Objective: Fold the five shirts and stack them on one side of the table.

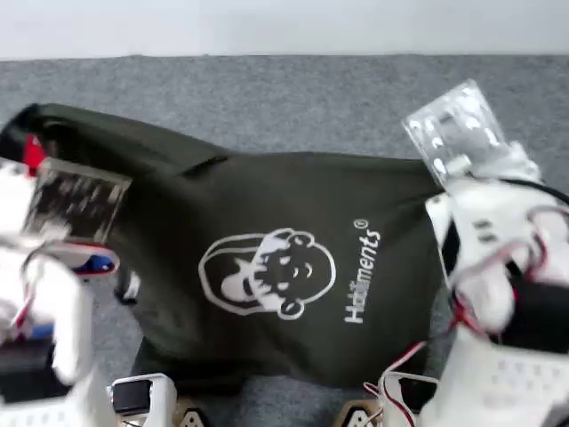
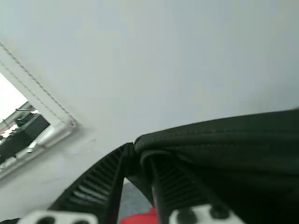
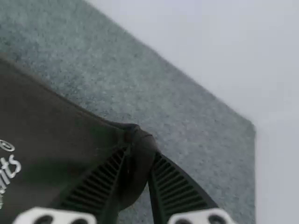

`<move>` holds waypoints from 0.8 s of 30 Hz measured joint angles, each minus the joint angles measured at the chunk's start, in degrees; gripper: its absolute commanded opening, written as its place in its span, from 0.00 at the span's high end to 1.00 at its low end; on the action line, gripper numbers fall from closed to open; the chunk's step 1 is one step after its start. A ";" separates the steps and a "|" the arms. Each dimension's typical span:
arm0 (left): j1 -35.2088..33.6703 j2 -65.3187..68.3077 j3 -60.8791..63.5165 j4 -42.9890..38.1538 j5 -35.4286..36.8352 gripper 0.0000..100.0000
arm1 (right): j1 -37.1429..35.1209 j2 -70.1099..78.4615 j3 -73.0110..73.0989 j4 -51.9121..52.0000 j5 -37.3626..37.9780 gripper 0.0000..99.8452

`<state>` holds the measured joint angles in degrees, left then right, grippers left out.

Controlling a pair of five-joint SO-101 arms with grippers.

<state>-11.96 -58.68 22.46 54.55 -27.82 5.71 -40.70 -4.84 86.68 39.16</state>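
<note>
A dark green shirt (image 1: 267, 267) with a white cartoon print hangs spread between my two arms, lifted over the grey table mat (image 1: 311, 98). My left gripper (image 2: 134, 151) is shut on a hemmed edge of the shirt (image 2: 233, 140), at the shirt's far left corner in the high view. My right gripper (image 3: 135, 142) is shut on a bunched fold of the shirt (image 3: 56, 154) at its right edge, above the mat (image 3: 187, 107). In the high view the right arm's wrist board covers its fingers.
The arm bases (image 1: 142, 396) stand at the near table edge, under the shirt's lower hem. Bare grey mat lies behind the shirt up to a white wall (image 1: 284, 27). A window frame (image 2: 42, 116) appears in the left wrist view.
</note>
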 measured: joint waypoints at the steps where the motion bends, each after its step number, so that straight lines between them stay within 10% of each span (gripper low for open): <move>1: 0.79 0.00 2.99 -2.46 0.00 0.99 | 0.00 0.00 3.08 -2.99 0.00 0.99; 12: 4.40 13.45 12.40 -21.54 0.00 0.99 | -0.18 0.26 31.74 -40.97 0.00 0.99; 24: 6.68 47.82 -14.42 -26.20 0.00 0.99 | -0.18 16.70 33.05 -67.43 0.00 0.99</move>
<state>-5.27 -10.86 8.04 28.35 -27.82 5.54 -24.00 28.22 19.25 39.16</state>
